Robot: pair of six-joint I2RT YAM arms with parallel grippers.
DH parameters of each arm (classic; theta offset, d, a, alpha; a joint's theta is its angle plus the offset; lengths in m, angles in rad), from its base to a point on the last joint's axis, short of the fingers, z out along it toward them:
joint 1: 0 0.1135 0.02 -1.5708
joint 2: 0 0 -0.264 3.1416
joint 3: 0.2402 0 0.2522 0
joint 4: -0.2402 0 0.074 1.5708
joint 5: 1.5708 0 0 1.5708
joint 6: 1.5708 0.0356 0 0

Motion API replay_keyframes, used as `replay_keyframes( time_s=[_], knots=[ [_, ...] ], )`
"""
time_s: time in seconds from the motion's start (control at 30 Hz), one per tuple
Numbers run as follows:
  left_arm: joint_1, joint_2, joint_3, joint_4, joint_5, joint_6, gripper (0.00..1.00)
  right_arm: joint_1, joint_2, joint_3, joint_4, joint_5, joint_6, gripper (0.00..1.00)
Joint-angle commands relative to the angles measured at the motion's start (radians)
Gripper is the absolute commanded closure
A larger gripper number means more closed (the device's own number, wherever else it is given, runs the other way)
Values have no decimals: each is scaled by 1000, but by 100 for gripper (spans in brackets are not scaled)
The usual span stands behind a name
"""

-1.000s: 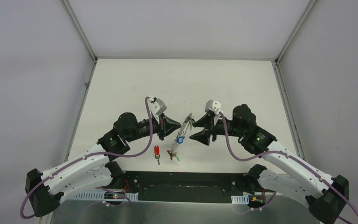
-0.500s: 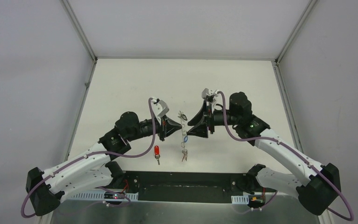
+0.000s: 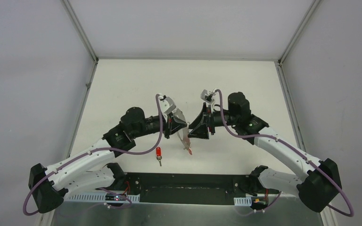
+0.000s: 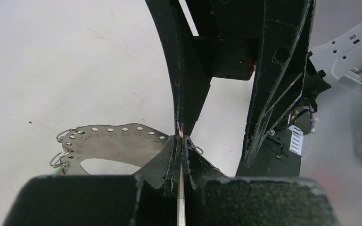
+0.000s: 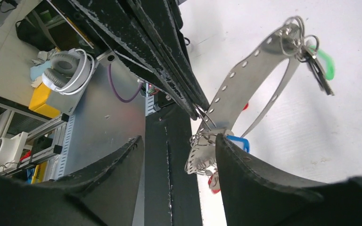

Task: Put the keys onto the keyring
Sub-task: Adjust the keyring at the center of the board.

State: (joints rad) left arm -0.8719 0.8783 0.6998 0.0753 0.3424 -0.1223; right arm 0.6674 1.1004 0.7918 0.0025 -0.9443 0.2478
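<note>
1. Keyring [image 3: 185, 136], raised mid-table, clamped edge-on by left gripper [image 4: 180, 146].
2. Right gripper [image 5: 179, 139] at its 3 o'clock, fingers spread apart.
3. Red key [image 3: 159, 151] on table [image 3: 122, 94], at 8 o'clock.

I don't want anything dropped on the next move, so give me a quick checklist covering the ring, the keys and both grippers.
1. Left gripper holds the ring: ok, shut on its metal band.
2. Right gripper free to grasp: ok, open, with the ring's near end close to one finger.
3. Green key on the ring: ok, hanging at the far end.
4. Red key on the ring: not ok, it lies loose on the table.
5. Ring's opening within reach: cannot tell.
</note>
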Motion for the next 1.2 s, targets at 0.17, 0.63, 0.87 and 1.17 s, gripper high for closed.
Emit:
replay_keyframes(
  time_s=[0.17,0.63,0.87,1.17],
  knots=[
    [-28,29,79,60,-46,-41,100,26,13,56,-158,162,-102,36],
    [-38,-8,75,58,-156,-86,100,134,17,88,-316,410,-242,70],
    [-39,-23,71,44,-214,-134,100,147,-39,75,-302,471,-282,49],
    [-47,-19,47,98,-243,-183,100,187,-128,-30,-124,491,-321,27]
  ],
)
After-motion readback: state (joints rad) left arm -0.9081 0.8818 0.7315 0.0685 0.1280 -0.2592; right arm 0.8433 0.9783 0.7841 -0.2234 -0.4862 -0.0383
